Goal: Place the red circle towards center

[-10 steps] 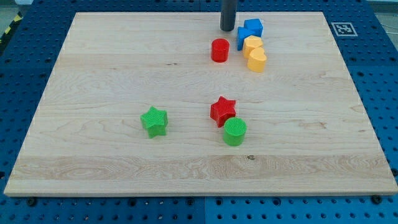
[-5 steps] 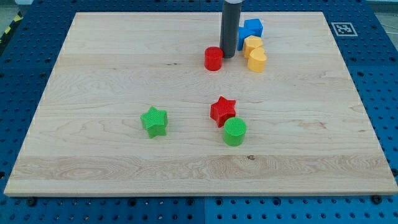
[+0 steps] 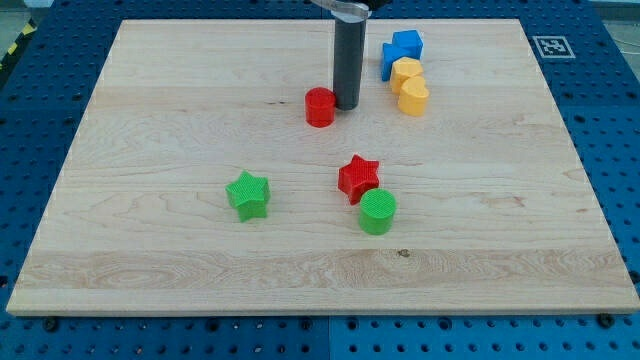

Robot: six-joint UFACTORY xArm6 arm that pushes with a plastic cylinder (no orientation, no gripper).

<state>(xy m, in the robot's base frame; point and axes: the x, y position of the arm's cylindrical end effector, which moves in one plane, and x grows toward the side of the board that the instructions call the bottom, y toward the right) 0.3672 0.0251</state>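
1. Where the dark rod comes down from the view's top, my tip [image 3: 347,106] rests on the table [image 3: 150,120] just to the view's right of the red circle [image 3: 320,107], touching it or very nearly so.
2. As a tool, the rod has no jaws to open or close; it grips nothing and only presses sideways against the block.
3. The red circle sits in the upper half of the table, slightly left of the table's midline and above its centre.
4. To the view's right of my tip, near the table's top edge, four blocks crowd together: a blue cube uppermost, a blue triangle at its lower left, a yellow block [image 3: 405,72] touching it just below, and a second yellow block [image 3: 413,97], roughly heart-shaped, touching that one below again.
5. This cluster stands apart from the rod, with bare wood between them.
6. Lower down, near the table's middle, a red star [image 3: 358,178] lies with a green circle [image 3: 377,212] touching it at its lower right.
7. A green star [image 3: 248,194] sits alone to the view's left of that pair, well apart from them.
8. The red circle is well above the red star and a little to its left.
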